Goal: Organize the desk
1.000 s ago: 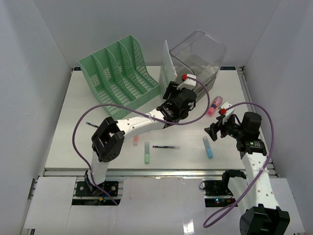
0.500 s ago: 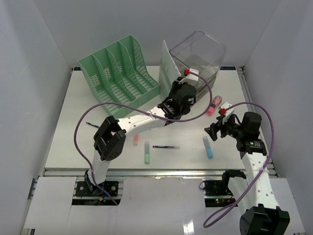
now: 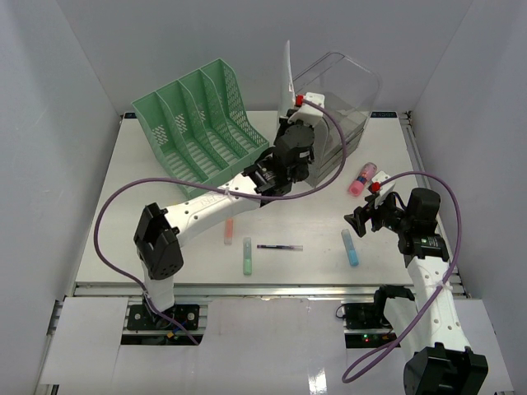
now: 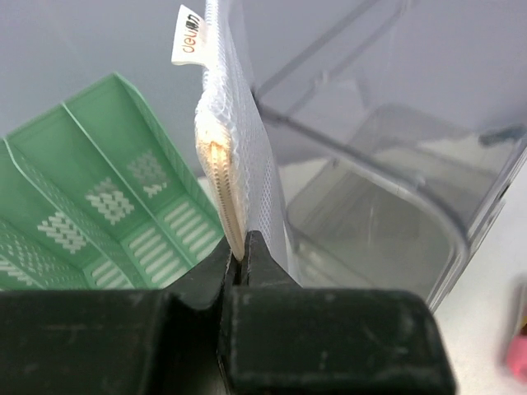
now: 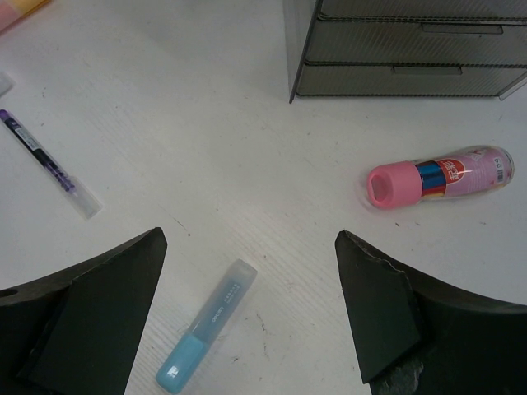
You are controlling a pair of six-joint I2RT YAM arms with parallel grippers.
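Observation:
On the white desk (image 3: pixel 123 214), my left gripper (image 3: pixel 290 123) is shut on the lower edge of a white mesh zip pouch (image 3: pixel 288 74). It holds the pouch upright between the green file rack (image 3: pixel 202 123) and the clear drawer box (image 3: pixel 342 95). In the left wrist view the pouch (image 4: pixel 235 148) rises from the closed jaws of that gripper (image 4: pixel 240 262). My right gripper (image 3: pixel 361 220) hangs open over the desk at the right, with nothing between its fingers. Below it lies a blue highlighter (image 5: pixel 207 325).
A pink glue stick (image 3: pixel 361 178) lies by the drawer box. A green highlighter (image 3: pixel 246 256), an orange one (image 3: pixel 229 230) and a pen (image 3: pixel 279 247) lie near the front middle. Another pen (image 3: pixel 154 210) lies at the left. The blue highlighter (image 3: pixel 350 247) is near the right arm.
The left gripper has shut on the pouch and raised it upright, and the arm has risen. The right arm has not moved.

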